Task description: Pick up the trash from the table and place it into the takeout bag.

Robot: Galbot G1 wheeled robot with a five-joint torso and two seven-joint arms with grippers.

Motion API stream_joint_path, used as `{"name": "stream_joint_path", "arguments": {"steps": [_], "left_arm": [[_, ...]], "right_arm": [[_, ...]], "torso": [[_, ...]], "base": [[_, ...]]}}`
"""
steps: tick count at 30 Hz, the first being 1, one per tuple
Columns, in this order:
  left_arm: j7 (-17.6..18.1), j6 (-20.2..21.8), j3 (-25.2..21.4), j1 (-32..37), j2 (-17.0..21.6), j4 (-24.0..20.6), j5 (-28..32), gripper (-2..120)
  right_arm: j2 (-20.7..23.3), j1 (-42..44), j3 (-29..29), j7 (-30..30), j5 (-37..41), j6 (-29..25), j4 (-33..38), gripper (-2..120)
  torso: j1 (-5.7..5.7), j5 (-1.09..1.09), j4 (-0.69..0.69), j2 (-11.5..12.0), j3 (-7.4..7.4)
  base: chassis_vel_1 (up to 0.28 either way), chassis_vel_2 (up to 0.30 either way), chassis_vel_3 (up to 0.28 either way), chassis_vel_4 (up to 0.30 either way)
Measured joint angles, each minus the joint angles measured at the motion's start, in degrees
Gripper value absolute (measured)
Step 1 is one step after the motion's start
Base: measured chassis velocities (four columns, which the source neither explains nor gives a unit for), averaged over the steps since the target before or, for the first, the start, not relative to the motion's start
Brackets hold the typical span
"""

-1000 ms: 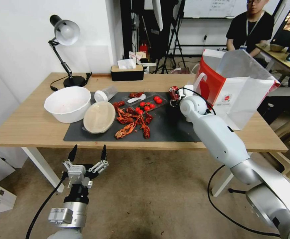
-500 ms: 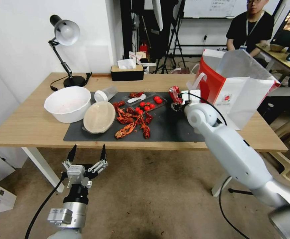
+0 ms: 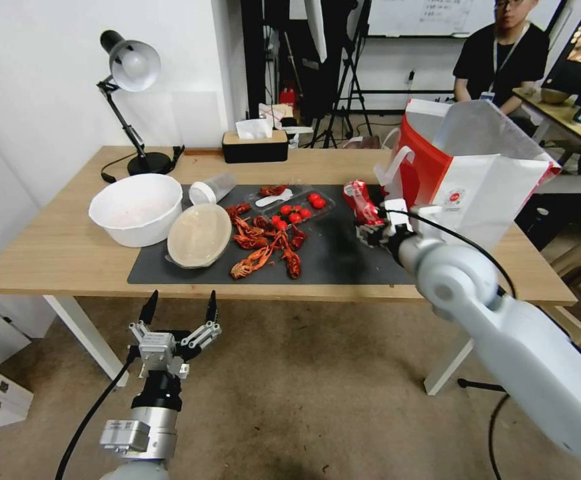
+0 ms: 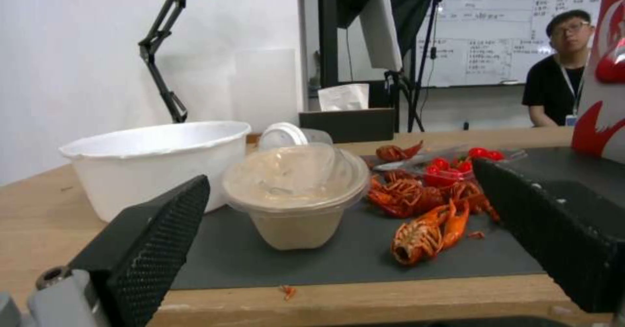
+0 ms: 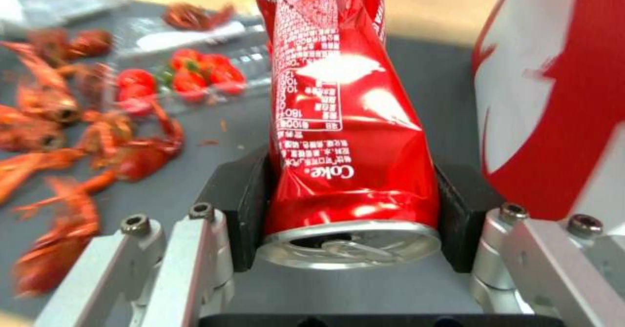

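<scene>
The right arm is a thick, smooth white tube with a rounded light-grey joint cap, and a thin black cable loops along it to the right gripper point(image 5: 351, 205), whose brushed-aluminium finger links carry small hex-socket screws and end in flat matte-black pads point(image 5: 241, 195). The left gripper point(image 3: 178, 308) is a silver metal block at about seven o'clock in the head view, with linked aluminium fingers tipped by slim black points. It sits on a black collar and a silver wrist cylinder with a black cable curving off; its pads point(image 4: 153, 241) are black with a fine dotted texture.
</scene>
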State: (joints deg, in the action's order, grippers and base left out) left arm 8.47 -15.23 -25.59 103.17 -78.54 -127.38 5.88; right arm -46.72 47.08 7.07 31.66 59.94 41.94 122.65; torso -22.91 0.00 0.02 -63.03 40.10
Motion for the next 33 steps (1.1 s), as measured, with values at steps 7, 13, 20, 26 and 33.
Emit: {"name": "stream_joint_path", "arguments": {"steps": [7, 13, 20, 26, 33], "left_arm": [[0.1, -0.1, 0.3, -0.1, -0.3, -0.2, -0.2, 100], [0.4, -0.2, 0.8, 0.2, -0.4, -0.8, -0.2, 100], [0.8, -0.1, 1.2, 0.1, -0.4, -1.0, 0.2, 100], [1.2, 0.1, 1.4, -0.3, -0.2, -0.9, 0.7, 100], [1.8, -0.3, 1.5, -0.4, 0.0, -0.8, 0.8, 100]], "right_arm": [[3.1, -0.7, 3.7, -3.3, -3.3, -3.0, 7.2, 50], [4.3, -6.8, 4.2, -2.1, -4.8, -6.9, 7.1, 50], [4.7, -13.8, 4.4, 2.5, -2.1, -8.2, 1.6, 50], [5.1, -20.1, 5.0, 7.2, 6.1, -5.4, -5.4, 50], [4.1, -21.9, 4.5, 11.7, 10.3, -4.0, -8.6, 50]], "torso": [[0.00, 0.00, -0.01, 0.0, 0.00], [0.00, 0.01, -0.02, 0.0, 0.01], [-0.02, -0.01, -0.02, 0.0, 0.01], [-0.02, 0.00, -0.01, 0.0, 0.01], [-0.01, -0.01, -0.01, 0.0, 0.01]], "base": [[0.000, 0.000, 0.000, 0.000], [0.000, 0.000, 0.000, 0.000], [0.000, 0.000, 0.000, 0.000], [0.000, 0.000, 0.000, 0.000], [0.000, 0.000, 0.000, 0.000]]}}
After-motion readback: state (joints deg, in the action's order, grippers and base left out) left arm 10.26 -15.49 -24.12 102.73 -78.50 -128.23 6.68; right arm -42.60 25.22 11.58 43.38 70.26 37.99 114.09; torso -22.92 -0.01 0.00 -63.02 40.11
